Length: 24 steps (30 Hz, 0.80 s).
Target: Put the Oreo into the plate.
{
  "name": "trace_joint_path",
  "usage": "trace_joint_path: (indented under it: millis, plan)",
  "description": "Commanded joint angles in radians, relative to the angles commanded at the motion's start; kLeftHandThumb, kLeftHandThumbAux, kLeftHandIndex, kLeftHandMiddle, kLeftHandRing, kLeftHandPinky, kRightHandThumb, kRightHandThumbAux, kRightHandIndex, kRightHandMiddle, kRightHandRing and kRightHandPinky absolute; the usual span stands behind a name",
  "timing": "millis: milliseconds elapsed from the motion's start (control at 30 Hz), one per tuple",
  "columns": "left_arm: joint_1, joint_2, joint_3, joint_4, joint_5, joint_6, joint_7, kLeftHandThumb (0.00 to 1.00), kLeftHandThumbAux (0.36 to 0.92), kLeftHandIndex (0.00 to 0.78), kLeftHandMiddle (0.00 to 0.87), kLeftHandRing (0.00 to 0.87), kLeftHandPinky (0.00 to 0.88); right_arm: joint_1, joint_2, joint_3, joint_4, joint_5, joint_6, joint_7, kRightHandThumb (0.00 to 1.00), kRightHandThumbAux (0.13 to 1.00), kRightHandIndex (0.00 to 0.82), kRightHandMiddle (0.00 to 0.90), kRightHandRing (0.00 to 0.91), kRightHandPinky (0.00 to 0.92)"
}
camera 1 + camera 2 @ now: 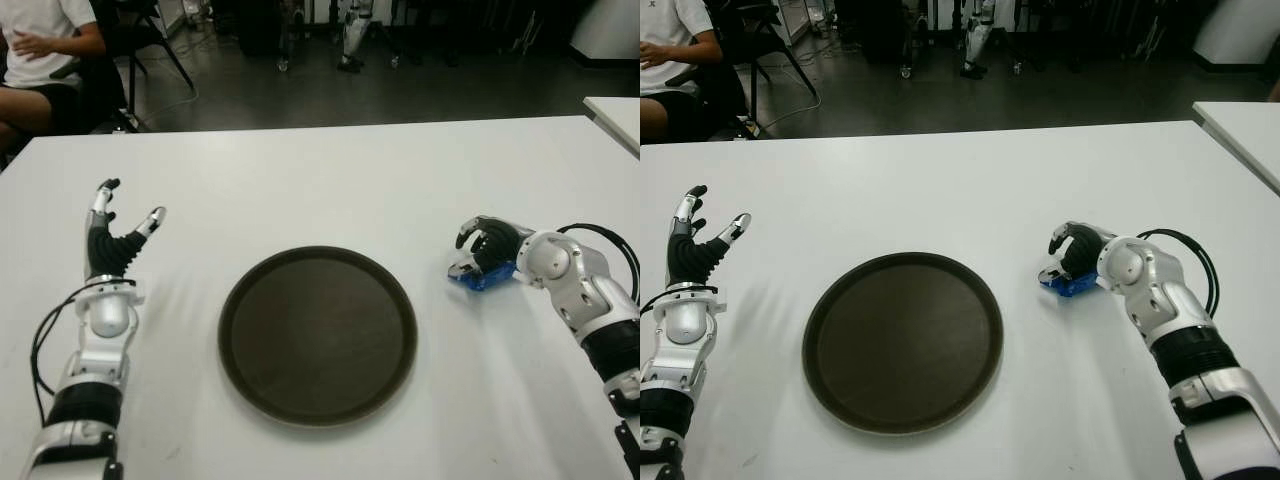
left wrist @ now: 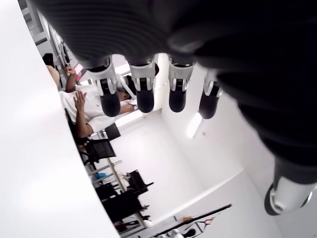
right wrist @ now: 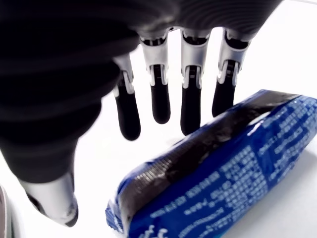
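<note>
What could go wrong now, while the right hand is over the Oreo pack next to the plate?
1. The right hand arches over the Oreo pack, but its fingers are not closed on it; a lift now may leave it on the table.
2. Closing unevenly might push the slick pack sideways, away from the plate.

The left hand shows left of the plate.

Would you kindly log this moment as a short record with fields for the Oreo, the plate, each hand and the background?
Oreo pack: blue packet lying on the white table, right of the plate
Plate: dark round plate, centre of the table, nothing on it
Right hand: arched over the pack, fingers not closed on it
Left hand: left of the plate, fingers spread, holding nothing
Background: seated person at far left
</note>
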Motion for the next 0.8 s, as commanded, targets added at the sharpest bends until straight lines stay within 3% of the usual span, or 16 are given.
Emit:
trace_joint_path:
  millis: [200,433,600,800]
  plan:
    - [0.005,0.000,0.001,-0.006,-0.004,-0.004,-0.012,0.000,0.601,0.040,0.040,0.003,0.000,0.005,0.006,-0.009,0.000,0.009,-0.005,-0.016,0.675,0.730,0.425,0.732,0.726,0.617]
    - [-0.001,-0.005,0.005,0.009,-0.007,-0.015,-0.004,0.000,0.605,0.049,0.044,0.018,0.000,0.022,0.021,-0.043,0.008,0.035,-0.057,-0.088,0.672,0.731,0.420,0.669,0.702,0.667]
    - [-0.006,-0.010,0.007,0.013,-0.016,-0.019,-0.005,0.000,0.628,0.051,0.046,0.025,0.000,0.050,0.058,-0.108,0.030,0.083,-0.167,-0.237,0.669,0.733,0.413,0.538,0.630,0.623]
    - [-0.006,-0.007,0.001,0.013,-0.012,-0.022,-0.009,0.000,0.608,0.048,0.041,0.015,0.000,0.065,0.097,-0.168,0.086,0.123,-0.297,-0.394,0.663,0.735,0.400,0.347,0.463,0.525]
